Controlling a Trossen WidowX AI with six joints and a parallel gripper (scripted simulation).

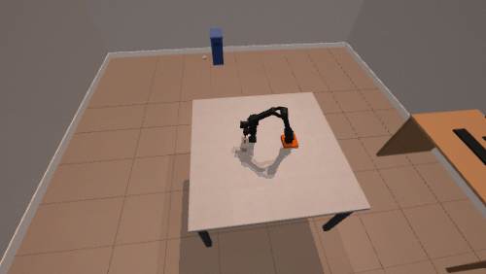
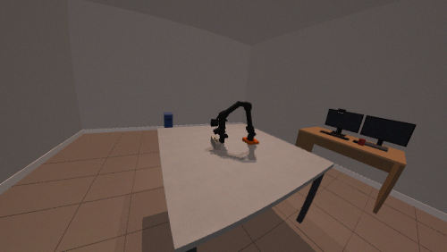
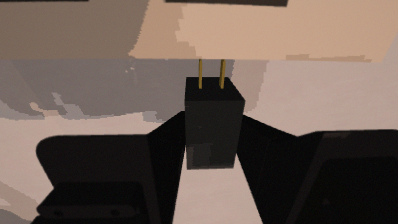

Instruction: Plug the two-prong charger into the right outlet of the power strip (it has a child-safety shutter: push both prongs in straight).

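My gripper [image 3: 207, 116] [image 1: 251, 138] [image 2: 222, 139] is shut on the black charger [image 3: 211, 132], with one finger on each side of its body. The charger's two brass prongs [image 3: 200, 74] [image 3: 222, 74] point toward the top of the wrist view, side by side. Their tips reach the near edge of the pale power strip [image 3: 310, 35] [image 1: 244, 145] [image 2: 215, 143] in that view; whether they touch it cannot be told. Two dark patches on the strip are cut off by the top of the wrist view, the right one [image 3: 227, 2] slightly right of the prongs. The outlet slots do not show.
The white table [image 1: 272, 199] [image 2: 232, 188] carries the arm's orange base [image 1: 290, 142] [image 2: 250, 140], right of the strip in the top and exterior views. A wooden desk [image 2: 353, 145] with monitors stands apart on the right. A blue cabinet [image 1: 217, 49] [image 2: 168, 120] stands beyond the table.
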